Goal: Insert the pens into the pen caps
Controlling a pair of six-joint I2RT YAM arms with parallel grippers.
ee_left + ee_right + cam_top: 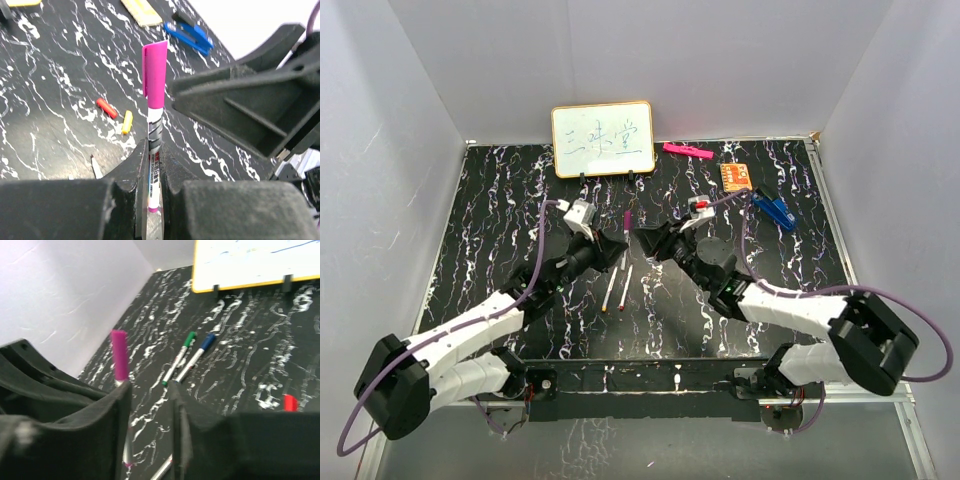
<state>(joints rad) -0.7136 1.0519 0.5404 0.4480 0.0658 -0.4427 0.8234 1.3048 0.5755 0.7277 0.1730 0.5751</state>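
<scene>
Progress looks past the halfway mark. The left claw [152, 172] is clamped on a pen [154, 131] that stands upright between its fingers, a magenta cap [155, 75] on top; whether that cap is fully seated cannot be told. The right claw [150, 407] stands just beside that cap, fingers apart with nothing between them. Ahead of the right claw, toward the whiteboard [240, 265], a green pen [177, 360] and a blue pen [194, 359] lie side by side, apparently capped. Left to do, by my reading: a red cap [106, 108] and a yellow cap [127, 121] lie loose, close together, to the right of the left claw, and one bare pen [611, 288] and a second bare pen [625, 283] lie under and just behind both claws. Room is tightest between the two claws themselves. The table [500, 230] edges and walls are well apart from both claws, as is the blue clip [190, 35], so withdrawing and setting down should be easy.
</scene>
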